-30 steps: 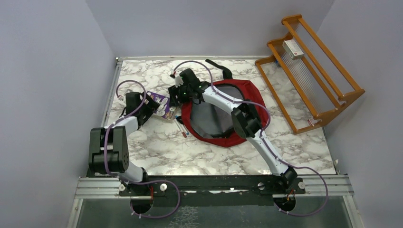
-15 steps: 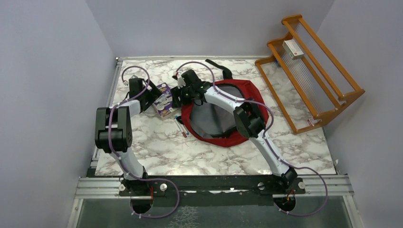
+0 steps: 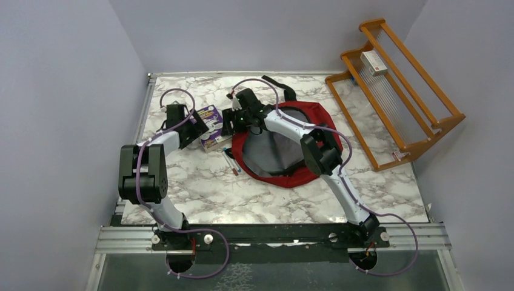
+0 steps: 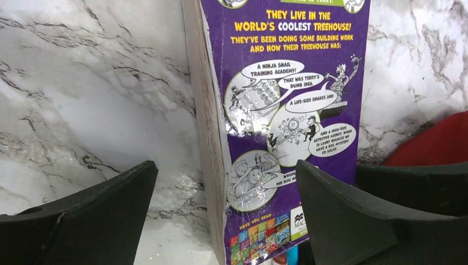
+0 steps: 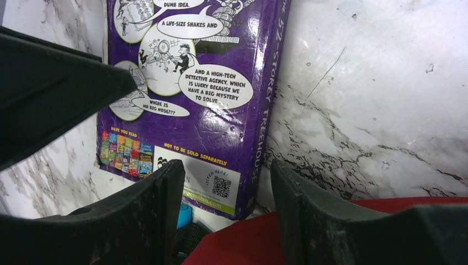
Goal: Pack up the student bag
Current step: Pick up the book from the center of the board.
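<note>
The student bag (image 3: 285,173) is a red backpack lying open on the marble table, its grey lining showing. A purple book (image 3: 210,126) sits just left of the bag's rim. My left gripper (image 3: 194,125) is open wide; the book's page edge (image 4: 207,138) stands between its fingers (image 4: 83,221), with a clear gap on the left side. My right gripper (image 3: 233,121) is open over the bag's left rim, red fabric (image 5: 243,243) and the book's lower corner (image 5: 221,187) showing between its fingers (image 5: 160,215). The book (image 5: 209,83) lies between the two grippers.
Two or three pens (image 3: 232,163) lie on the table beside the bag's left edge; a blue pen cap (image 5: 185,215) peeks out under the book. A black strap (image 3: 280,85) trails behind the bag. A wooden rack (image 3: 394,103) holding a small box (image 3: 374,62) stands at the back right.
My left arm has swung away from the near edge and to the right, and the book has shifted with it towards the bag. My right gripper moved slightly right. Both stayed open.
</note>
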You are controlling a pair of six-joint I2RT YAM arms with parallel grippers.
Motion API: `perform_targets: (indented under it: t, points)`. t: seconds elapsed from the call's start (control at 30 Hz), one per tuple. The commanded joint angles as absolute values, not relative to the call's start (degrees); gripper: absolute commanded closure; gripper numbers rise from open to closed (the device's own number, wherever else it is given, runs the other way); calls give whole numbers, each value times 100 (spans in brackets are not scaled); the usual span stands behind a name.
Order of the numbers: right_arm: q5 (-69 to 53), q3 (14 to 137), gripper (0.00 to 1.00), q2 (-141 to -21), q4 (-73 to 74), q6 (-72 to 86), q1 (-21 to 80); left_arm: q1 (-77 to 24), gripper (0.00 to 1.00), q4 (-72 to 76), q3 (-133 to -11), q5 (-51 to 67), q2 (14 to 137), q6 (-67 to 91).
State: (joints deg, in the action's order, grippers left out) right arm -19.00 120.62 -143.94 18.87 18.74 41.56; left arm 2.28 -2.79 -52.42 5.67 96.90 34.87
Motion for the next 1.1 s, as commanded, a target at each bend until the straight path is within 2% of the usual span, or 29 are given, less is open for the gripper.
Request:
perform_targets:
  t: [0.0,0.17,0.3,0.57,0.77,1.07]
  points:
    - [-1843,11854,36,-14467,2304,2021,4052,10,6,-870,-4906,496,9877,3329]
    - [-1926,11787,36,-14440,2260,2021,4037,9,26,-846,-4948,483,10116,3397]
    - [-2093,11760,36,-14432,2220,2054,3995,9,36,-701,-4836,454,10236,3538]
    - [-2377,11804,36,-14468,2201,2161,3861,33,76,-33,-4366,940,10542,3794]
    - [-2649,11819,36,-14524,2102,2390,3745,147,99,196,-4117,1025,10460,3892]
    - [-3471,11785,36,-14735,1691,3344,3458,216,100,296,-3983,1107,10398,3954]
